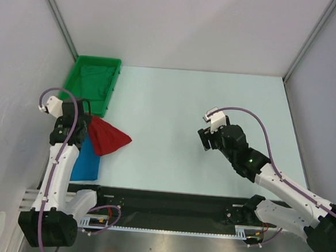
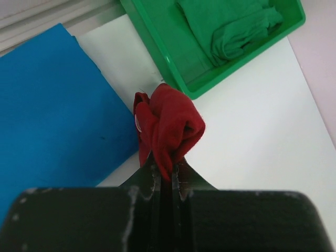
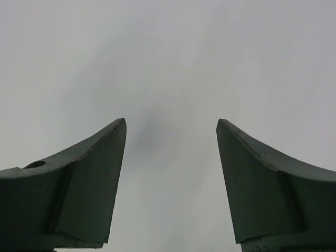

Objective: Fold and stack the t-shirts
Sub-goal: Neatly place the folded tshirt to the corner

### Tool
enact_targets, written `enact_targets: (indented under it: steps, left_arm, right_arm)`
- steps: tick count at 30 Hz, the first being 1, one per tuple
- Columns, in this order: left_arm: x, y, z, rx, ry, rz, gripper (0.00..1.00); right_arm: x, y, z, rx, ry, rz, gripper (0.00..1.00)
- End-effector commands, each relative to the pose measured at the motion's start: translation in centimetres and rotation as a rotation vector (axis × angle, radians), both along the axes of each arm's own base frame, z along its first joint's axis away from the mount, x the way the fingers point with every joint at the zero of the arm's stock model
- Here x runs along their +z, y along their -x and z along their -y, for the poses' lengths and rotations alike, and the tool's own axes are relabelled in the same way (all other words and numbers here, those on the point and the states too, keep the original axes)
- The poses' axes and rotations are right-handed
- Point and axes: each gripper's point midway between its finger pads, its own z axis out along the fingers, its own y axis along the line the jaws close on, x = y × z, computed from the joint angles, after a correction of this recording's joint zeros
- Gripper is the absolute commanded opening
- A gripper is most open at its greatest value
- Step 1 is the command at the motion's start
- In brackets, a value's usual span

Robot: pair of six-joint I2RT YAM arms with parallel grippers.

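Nearest, along the bottom edge: black rail [image 1: 168,209], flat and matte, carrying both arm bases. Leftmost, gripped by the left gripper [image 2: 167,170]: red shirt [image 2: 170,123], soft matte cloth, bunched into a rounded, creased knot right at the fingertips and pinched tight between narrow dark jaws. From above, seen as a pointed red fan spreading rightward from that gripper. Just beside and below it: blue shirt [image 2: 52,115], flat, smooth, straight-edged, lying on the table [image 1: 215,106] close by the left arm, its upper corner overlapped by the red cloth in the top view; touching or apart, cannot tell. Behind, at the far left corner: green bin [image 2: 157,50], hard glossy plastic, rectangular, with a crumpled green cloth [image 2: 231,26] inside. Farther right, across pale smooth table and well apart from both shirts: right gripper [image 3: 171,126], jaws spread wide, nothing between the two dark wedge-shaped fingers [image 3: 89,178], only a blank grey surface ahead.
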Motion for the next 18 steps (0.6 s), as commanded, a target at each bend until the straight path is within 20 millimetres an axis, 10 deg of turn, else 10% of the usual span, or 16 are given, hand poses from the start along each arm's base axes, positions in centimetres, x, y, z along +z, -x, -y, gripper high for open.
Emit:
enact_targets:
  steps: [1, 18]
  left_arm:
    - [3.5, -0.3, -2.3, 0.063, -0.038, 0.082, 0.00]
    - [5.6, -5.0, -5.5, 0.041, -0.010, 0.077, 0.00]
  right_arm:
    - [1.1, -0.2, -0.6, 0.010, -0.040, 0.034, 0.74]
    - [-0.3, 0.3, 0.2, 0.000, -0.011, 0.015, 0.74]
